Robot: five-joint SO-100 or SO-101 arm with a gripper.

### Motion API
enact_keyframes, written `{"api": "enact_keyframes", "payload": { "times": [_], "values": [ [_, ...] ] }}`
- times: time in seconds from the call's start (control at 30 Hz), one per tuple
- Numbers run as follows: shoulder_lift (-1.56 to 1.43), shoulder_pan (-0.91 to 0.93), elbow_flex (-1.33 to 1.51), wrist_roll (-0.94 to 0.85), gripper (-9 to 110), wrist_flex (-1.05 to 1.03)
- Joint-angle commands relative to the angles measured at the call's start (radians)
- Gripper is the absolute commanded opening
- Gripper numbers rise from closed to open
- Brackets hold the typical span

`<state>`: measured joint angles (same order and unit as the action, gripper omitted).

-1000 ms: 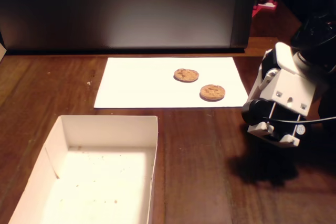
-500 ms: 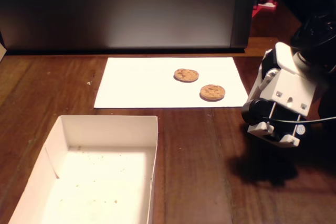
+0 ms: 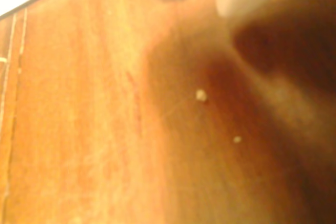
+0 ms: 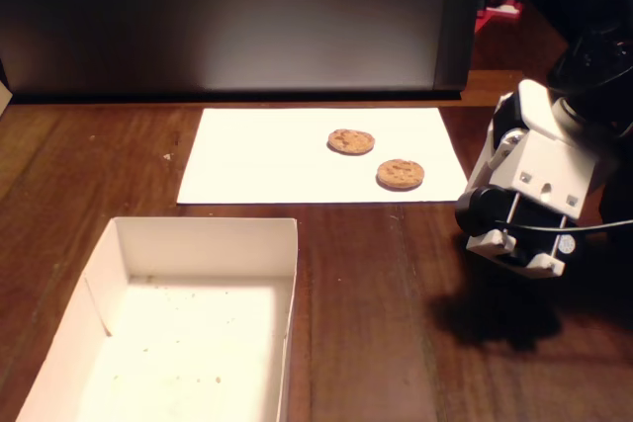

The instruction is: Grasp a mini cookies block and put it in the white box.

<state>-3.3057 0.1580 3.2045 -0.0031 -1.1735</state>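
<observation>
In the fixed view, the white box (image 4: 198,244) is seen nearest, at the lower left of the brown wooden bench (image 4: 366,303). The box is open on top, and only small crumbs (image 4: 188,378) are seen on its floor. No cookie lies inside it.

To the right, a little farther back, the white and black robot arm (image 4: 534,180) is seen above the bench. A dark shadow is cast on the wood under it. The pincer can be made out at the lower end of the arm, but it cannot be told whether it is open or shut. Nothing is seen held by it.

Farther back, a flat white paper sheet (image 4: 267,160) is laid on the bench. Two round brown cookies are placed on its right half. The nearer cookie (image 4: 400,174) lies close to the right edge of the sheet, and the farther cookie (image 4: 351,141) lies just to its left and behind it. The two cookies are apart from each other and well apart from the box.

In the wrist view, blurry wood is shown, with two tiny pale specks (image 3: 200,95) on it, along with a corner of the white sheet and the tips of the pincer.
</observation>
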Motion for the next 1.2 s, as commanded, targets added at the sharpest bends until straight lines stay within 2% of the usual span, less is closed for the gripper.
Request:
{"api": "enact_keyframes", "payload": {
  "times": [0.0,0.4,0.5,0.57,0.7,0.93,1.17],
  "values": [
    [-0.072,-0.008,-0.014,0.012,0,-0.012],
    [-0.072,-0.008,-0.005,0.025,0,0.037],
    [-0.072,-0.008,0.011,-0.044,0,0.098],
    [-0.072,-0.008,0.028,-0.156,0,0.152],
    [-0.072,0.002,0.026,-0.13,0,0.218],
    [-0.011,0.011,-0.163,-0.087,3,0.232],
    [0.397,0.078,-0.526,-0.025,7,0.255]
  ]
}}
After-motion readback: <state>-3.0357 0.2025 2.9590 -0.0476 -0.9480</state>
